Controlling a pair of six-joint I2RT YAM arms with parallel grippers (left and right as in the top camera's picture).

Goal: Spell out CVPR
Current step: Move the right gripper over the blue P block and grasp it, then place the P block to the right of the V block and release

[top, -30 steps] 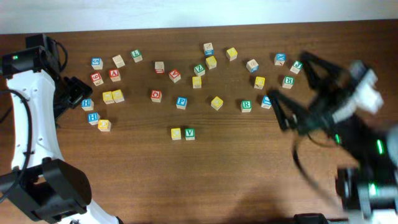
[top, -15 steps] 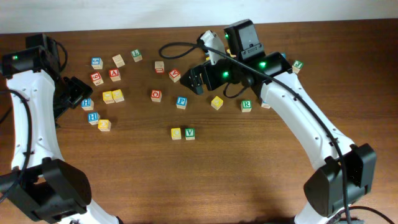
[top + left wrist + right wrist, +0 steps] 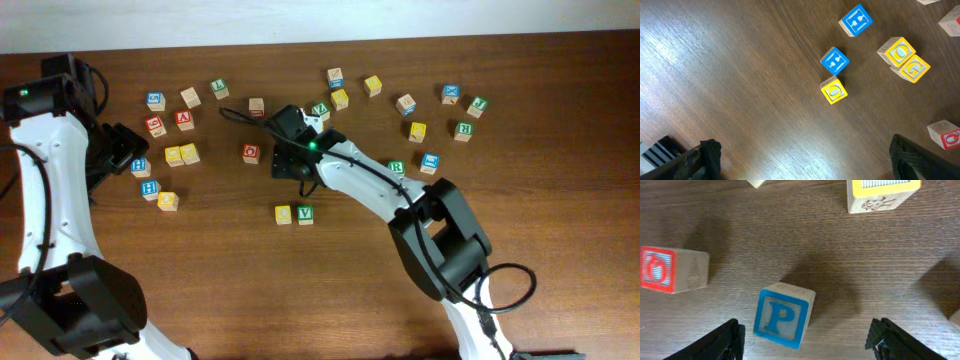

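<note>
A yellow-faced cube (image 3: pixel 283 214) and a green V cube (image 3: pixel 305 214) stand side by side at mid-table. The green R cube (image 3: pixel 396 168) sits further right. My right gripper (image 3: pixel 291 160) hovers over the blue P cube, hiding it from overhead. In the right wrist view the blue P cube (image 3: pixel 782 314) stands on the table between the open fingers of the right gripper (image 3: pixel 805 335), closer to the left finger and untouched. My left gripper (image 3: pixel 118 150) is at the far left, open and empty, as the left wrist view (image 3: pixel 802 160) shows.
Several other letter cubes lie scattered across the back of the table. A red-lettered cube (image 3: pixel 670 270) is left of the P cube and a yellow-topped cube (image 3: pixel 883 192) is beyond it. Blue cubes (image 3: pixel 834 60) and yellow cubes (image 3: pixel 900 51) lie below the left gripper.
My right arm has swung from the right side of the table to the middle and now hovers over the P cube. The left arm has not moved.
</note>
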